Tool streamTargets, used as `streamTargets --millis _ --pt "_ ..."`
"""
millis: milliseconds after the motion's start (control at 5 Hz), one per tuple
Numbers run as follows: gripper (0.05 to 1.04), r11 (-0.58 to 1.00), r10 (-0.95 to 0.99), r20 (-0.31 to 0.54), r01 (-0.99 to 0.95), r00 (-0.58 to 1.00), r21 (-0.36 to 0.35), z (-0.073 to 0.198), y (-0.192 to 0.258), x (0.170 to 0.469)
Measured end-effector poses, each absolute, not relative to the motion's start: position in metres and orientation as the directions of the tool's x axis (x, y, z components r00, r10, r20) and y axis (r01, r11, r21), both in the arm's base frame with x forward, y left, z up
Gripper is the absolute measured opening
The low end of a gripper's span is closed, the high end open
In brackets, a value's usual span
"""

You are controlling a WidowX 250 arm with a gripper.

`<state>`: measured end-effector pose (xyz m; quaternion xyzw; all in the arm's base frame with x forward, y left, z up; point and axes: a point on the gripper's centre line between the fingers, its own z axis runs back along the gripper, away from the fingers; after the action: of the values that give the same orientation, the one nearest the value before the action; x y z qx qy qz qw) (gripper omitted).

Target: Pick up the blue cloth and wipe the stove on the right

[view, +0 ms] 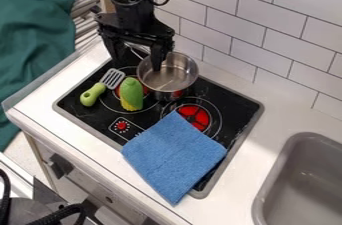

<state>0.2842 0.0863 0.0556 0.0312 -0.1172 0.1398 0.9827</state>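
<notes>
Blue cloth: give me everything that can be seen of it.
The blue cloth looks like soft, finely textured fabric, plain blue and roughly four-sided. It is spread almost flat, one corner pointing toward the glowing red burner, whose ring it partly covers. It lies across the black stovetop and its grey rim, onto the white countertop. The black two-finger gripper is not touching it.
</notes>
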Motion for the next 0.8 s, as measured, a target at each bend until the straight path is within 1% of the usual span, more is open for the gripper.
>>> streamTargets --millis 200,600,800 --pt "1.001 0.958 0.274 0.205 -0.285 0.94 0.027 0.045 0.084 0.278" --pt "1.001 0.979 0.202 0.197 -0.206 0.959 -0.002 0.032 0.023 0.251" --pt "1.001 0.988 0.157 0.205 -0.153 0.966 -0.033 0.025 -0.008 0.25"
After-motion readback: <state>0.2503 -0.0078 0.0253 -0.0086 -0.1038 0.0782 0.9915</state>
